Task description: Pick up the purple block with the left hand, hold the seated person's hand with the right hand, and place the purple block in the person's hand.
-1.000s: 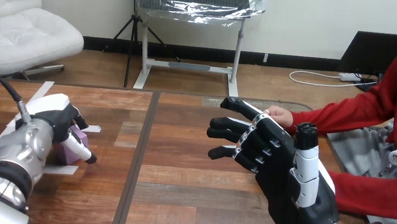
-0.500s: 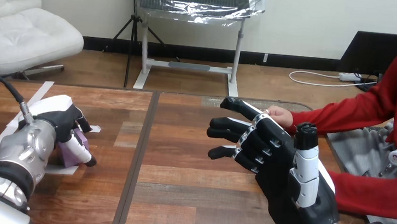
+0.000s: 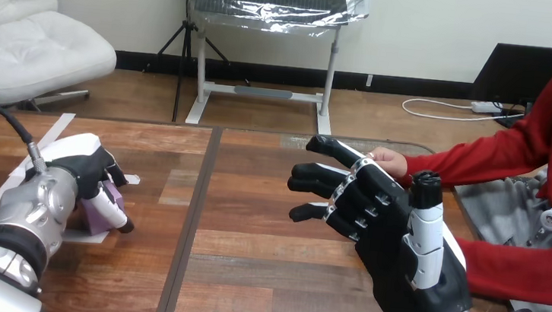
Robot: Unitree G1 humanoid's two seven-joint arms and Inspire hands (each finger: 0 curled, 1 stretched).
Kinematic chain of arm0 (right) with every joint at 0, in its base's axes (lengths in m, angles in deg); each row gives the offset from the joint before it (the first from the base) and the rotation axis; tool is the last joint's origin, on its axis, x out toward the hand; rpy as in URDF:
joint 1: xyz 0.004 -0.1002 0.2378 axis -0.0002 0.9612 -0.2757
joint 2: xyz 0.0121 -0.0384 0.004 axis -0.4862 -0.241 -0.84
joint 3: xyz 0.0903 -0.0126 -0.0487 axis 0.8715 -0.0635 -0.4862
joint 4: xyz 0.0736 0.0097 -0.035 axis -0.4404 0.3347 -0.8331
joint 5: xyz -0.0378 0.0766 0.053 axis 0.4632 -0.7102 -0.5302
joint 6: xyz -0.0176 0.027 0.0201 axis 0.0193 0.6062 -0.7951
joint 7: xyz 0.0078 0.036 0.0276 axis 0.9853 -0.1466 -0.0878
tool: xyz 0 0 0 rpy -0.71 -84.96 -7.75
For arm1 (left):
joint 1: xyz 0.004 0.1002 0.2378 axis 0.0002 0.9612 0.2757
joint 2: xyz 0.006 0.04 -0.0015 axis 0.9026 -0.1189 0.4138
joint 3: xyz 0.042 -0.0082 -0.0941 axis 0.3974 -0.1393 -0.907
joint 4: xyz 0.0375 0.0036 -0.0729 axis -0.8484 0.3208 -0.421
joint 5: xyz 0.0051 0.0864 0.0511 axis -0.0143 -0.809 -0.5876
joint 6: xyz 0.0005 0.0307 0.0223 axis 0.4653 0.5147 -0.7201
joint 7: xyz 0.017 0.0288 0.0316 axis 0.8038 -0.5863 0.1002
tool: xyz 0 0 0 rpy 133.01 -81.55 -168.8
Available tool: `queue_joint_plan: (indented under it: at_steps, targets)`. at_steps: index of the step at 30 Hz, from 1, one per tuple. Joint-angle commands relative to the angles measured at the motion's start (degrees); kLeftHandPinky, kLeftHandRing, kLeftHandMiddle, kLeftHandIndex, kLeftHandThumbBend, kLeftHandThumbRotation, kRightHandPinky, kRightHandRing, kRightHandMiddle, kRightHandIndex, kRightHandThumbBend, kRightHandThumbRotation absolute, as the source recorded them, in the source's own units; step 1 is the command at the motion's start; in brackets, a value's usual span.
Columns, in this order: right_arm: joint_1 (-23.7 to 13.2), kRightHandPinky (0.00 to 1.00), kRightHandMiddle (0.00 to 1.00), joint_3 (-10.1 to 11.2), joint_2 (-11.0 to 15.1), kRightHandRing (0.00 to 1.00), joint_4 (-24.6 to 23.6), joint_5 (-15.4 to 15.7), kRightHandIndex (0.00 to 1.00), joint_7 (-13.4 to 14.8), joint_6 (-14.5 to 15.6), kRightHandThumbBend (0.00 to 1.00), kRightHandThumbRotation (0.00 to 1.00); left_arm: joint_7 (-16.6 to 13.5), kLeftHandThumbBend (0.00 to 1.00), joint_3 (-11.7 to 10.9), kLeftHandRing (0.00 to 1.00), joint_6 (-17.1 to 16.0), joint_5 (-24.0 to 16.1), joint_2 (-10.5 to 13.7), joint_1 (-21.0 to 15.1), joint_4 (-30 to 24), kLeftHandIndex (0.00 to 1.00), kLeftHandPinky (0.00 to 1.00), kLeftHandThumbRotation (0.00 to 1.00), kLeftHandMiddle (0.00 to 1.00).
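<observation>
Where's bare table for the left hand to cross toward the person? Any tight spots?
Free: the broad middle of the table, from the purple block in the left hand across to the right hand fingertips; also the near strip between both forearms. Crowded: far right, where the right hand stands before the person's hand, and the left edge with white tape.

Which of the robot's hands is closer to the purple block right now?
Left. The left hand curls round the purple block; the right hand is far across the table, open, beside the person's hand.
</observation>
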Motion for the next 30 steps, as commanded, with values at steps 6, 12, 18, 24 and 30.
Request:
queue_joint_plan:
  at_steps: [6, 12, 18, 24, 30]
  targets:
    - [-2.28, 0.62, 0.74, 0.29, 0.05, 0.75, -3.55, -0.68, 0.81, -0.24, -1.87, 0.8, 1.0, 0.06, 0.83, 0.46, 0.68, 0.77, 0.13, 0.02, -1.61, -1.29, 0.71, 0.48, 0.02, 0.79]
    - [-2.37, 0.62, 0.74, 0.28, 0.13, 0.75, -3.54, -0.94, 0.81, -0.36, -1.68, 0.8, 1.0, -0.11, 0.83, 0.78, 0.69, 1.31, -0.24, 0.03, -1.68, -1.31, 0.71, 0.48, 0.02, 0.8]
    - [-2.34, 0.61, 0.74, 0.24, 0.11, 0.75, -3.65, -0.93, 0.81, -0.23, -1.5, 0.8, 1.0, 0.02, 0.83, 1.2, 0.71, 2.25, -0.67, -0.01, -1.86, -1.22, 0.71, 0.48, 0.02, 0.81]
    - [-2.32, 0.61, 0.74, 0.22, 0.12, 0.75, -3.78, -0.9, 0.8, -0.08, -1.28, 0.81, 1.0, 0.56, 0.83, 2.08, 0.73, 3.15, -1.59, 0.12, -2.17, -1.23, 0.72, 0.48, 0.04, 0.83]
    - [-2.38, 0.61, 0.74, 0.15, 0.15, 0.75, -3.82, -0.76, 0.8, 0.01, -1.21, 0.81, 1.0, 1.06, 0.82, 2.68, 0.75, 3.62, -1.89, 0.36, -2.38, -1.23, 0.73, 0.48, 0.07, 0.84]
